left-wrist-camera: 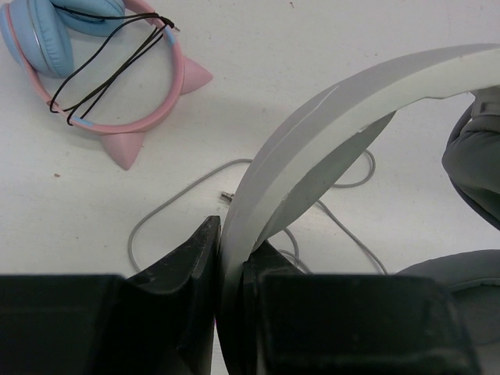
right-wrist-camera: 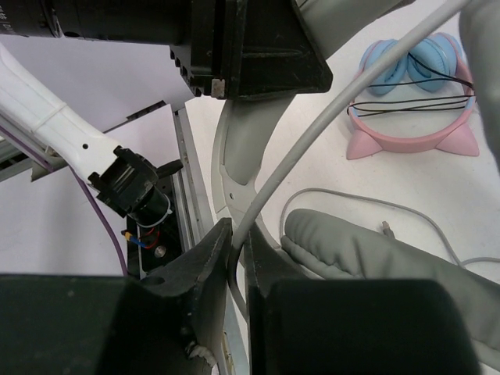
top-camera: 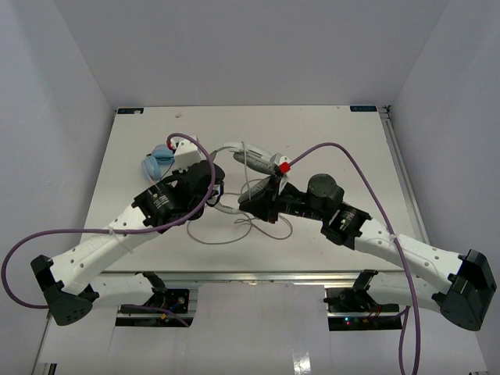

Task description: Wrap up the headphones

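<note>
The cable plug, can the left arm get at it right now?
Probably not without letting go: the left end effector is shut on the headband, though the plug lies uncovered on the table just ahead.

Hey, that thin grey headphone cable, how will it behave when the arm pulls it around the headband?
Likely floppy: the cable bows away from the right gripper and lies in loose loops on the table. Probably light, so it should follow a pull easily. Thin and smooth-looking, it may slip through the gripper.
</note>
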`<act>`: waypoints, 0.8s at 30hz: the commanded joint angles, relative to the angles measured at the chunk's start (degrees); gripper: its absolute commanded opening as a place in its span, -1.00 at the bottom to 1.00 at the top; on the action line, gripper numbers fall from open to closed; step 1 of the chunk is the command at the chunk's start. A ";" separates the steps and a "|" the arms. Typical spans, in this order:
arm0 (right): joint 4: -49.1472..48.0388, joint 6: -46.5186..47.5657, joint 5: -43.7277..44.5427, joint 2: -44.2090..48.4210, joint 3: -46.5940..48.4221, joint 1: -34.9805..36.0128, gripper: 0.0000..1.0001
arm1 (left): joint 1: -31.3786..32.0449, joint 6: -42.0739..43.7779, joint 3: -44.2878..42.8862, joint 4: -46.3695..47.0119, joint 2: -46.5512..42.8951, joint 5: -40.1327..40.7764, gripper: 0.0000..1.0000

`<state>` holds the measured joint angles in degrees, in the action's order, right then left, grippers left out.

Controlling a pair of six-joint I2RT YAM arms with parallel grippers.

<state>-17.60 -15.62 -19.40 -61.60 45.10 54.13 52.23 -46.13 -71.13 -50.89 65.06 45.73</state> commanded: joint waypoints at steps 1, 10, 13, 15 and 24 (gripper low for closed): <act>1.27 2.78 2.95 -0.02 -0.87 1.49 -0.57 | -0.11 -5.98 -1.37 6.95 -2.30 0.06 -1.00; 0.86 6.35 7.91 1.31 -2.11 4.99 -0.22 | -0.11 -7.22 -2.39 7.12 -3.73 -0.23 -1.00; 0.53 6.97 11.26 1.27 -2.98 5.82 -0.22 | -0.11 -7.24 -2.82 7.14 -4.10 -0.45 -1.00; 0.33 7.31 12.10 1.09 -3.44 6.07 -0.21 | -0.11 -7.22 -3.10 7.26 -4.28 -0.29 -1.00; -1.03 8.50 14.04 -1.43 -4.20 6.85 -0.19 | -0.11 -6.81 -5.32 7.37 -4.18 0.88 -1.00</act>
<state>-21.10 -8.56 -7.99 -60.80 42.52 60.72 52.23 -49.10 -70.98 -51.02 65.01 45.86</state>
